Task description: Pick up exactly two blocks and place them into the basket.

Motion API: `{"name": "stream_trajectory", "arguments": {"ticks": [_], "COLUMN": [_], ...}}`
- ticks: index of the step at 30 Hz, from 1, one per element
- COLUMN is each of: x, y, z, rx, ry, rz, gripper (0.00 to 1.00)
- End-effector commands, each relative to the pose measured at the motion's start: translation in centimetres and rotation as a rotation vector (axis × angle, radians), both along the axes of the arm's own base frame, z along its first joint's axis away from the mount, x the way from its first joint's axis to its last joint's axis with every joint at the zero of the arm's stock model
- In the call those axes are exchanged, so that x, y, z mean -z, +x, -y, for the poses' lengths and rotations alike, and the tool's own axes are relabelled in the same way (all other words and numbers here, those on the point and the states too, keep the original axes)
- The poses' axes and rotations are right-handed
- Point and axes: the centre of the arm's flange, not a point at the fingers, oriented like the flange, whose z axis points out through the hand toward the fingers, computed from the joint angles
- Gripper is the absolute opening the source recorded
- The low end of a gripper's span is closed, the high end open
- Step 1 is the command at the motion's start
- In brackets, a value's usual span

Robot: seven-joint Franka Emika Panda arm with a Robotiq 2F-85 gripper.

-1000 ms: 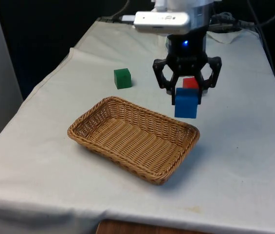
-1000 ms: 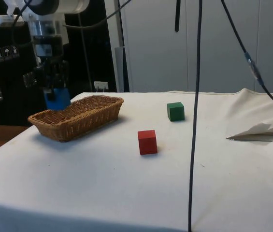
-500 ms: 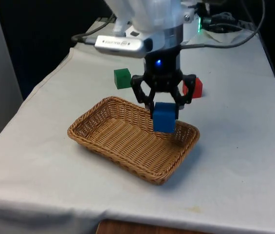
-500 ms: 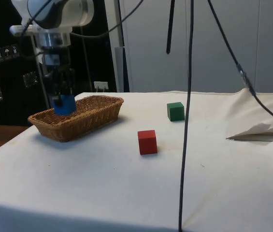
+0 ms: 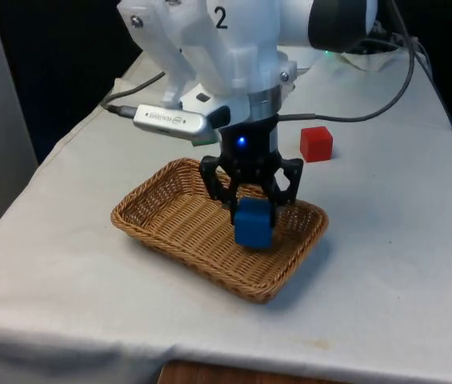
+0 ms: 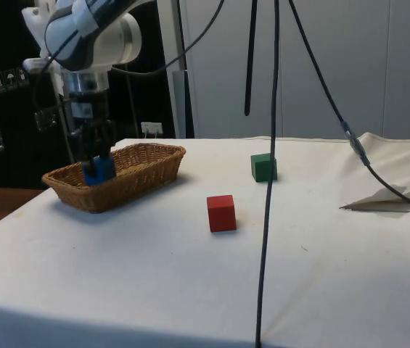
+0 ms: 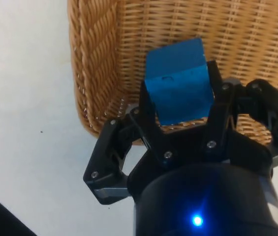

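Block 1 of 3 | your black two-finger gripper (image 5: 252, 210) clamps the blue cube (image 5: 254, 223) low inside the woven wicker basket (image 5: 167, 237), ready for release | red cube (image 5: 316, 144), green cube (image 6: 263, 167) wait beyond the basket

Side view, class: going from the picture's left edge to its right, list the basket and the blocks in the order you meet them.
Basket with the blue block held inside it by the gripper → red block → green block.
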Motion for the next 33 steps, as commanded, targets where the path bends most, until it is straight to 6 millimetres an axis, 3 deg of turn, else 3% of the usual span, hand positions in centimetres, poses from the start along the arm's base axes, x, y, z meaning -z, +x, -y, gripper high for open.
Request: {"name": "stream_trajectory", "arguments": {"ticks": [1, 5, 6, 13, 14, 22, 23, 25, 33], "x": [0.0, -0.1, -0.1, -0.1, -0.1, -0.9, -0.2, -2.0, -4.1], "y": [0.0, 0.0, 0.0, -0.1, -0.1, -0.1, 0.0, -0.1, -0.3], "z": [0.1, 0.4, 0.5, 0.5, 0.6, 0.6, 0.6, 0.4, 0.1], "rx": [-0.001, 0.0, 0.0, -0.001, -0.003, -0.007, -0.004, -0.015, -0.029], "ry": [0.009, 0.011, 0.014, 0.008, 0.018, 0.014, 0.01, 0.009, 0.007], "rz": [-0.001, 0.0, 0.0, 0.002, 0.001, 0.002, 0.005, 0.004, -0.003], "gripper": [0.02, 0.09, 0.27, 0.95, 1.0, 1.0, 1.0, 1.0, 1.0]}}
